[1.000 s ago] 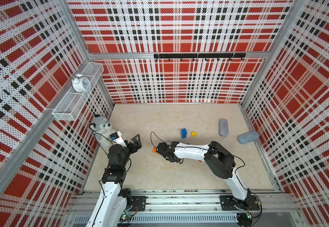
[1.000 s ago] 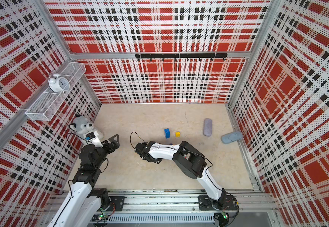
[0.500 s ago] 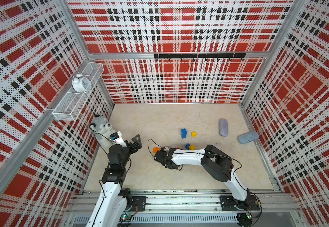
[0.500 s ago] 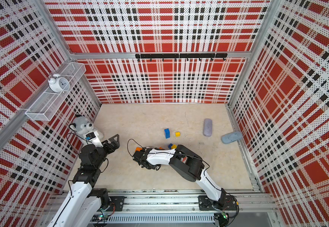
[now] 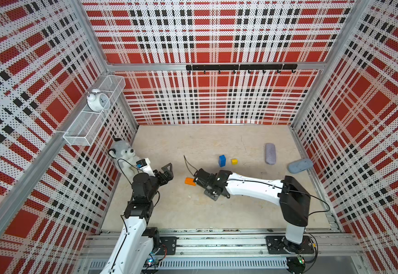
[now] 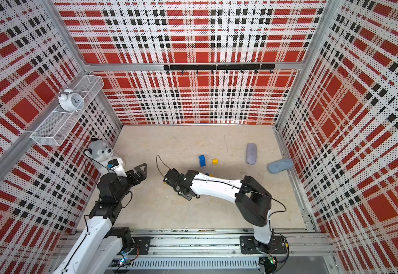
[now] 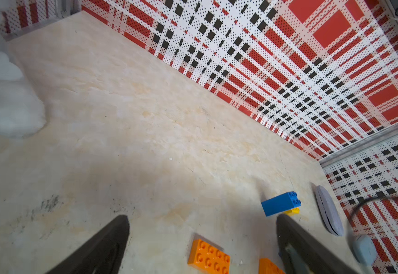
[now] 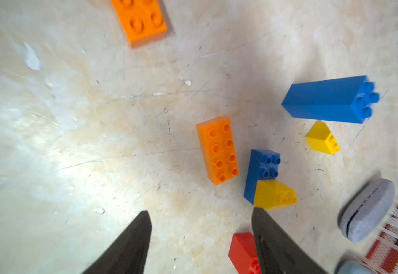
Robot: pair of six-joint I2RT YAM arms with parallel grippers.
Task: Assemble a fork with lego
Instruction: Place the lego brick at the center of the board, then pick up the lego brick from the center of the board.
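The lego lies as loose bricks on the beige floor; no fork is in view. An orange brick point(image 5: 190, 181) lies flat just left of my right gripper point(image 5: 211, 189). That gripper point(image 8: 200, 220) is open with bare floor between its fingers. Beside it are a second orange brick point(image 8: 218, 150), a small blue brick point(image 8: 262, 170) touching a yellow one point(image 8: 275, 194), and a red brick point(image 8: 241, 251) by one finger. A long blue brick point(image 5: 222, 160) and a small yellow brick point(image 5: 234, 161) sit farther back. My left gripper point(image 5: 167, 169) hangs open and holds nothing, left of the orange brick point(image 7: 209, 257).
A grey plush husky point(image 5: 123, 154) sits against the left wall behind my left arm. A grey case point(image 5: 270, 153) and a blue-grey case point(image 5: 300, 165) lie at the right. A wire basket point(image 5: 93, 118) with an alarm clock hangs on the left wall.
My right gripper has gone from shut to open and has risen a little, still beside the orange brick, which stays on the floor. The left arm has not moved.
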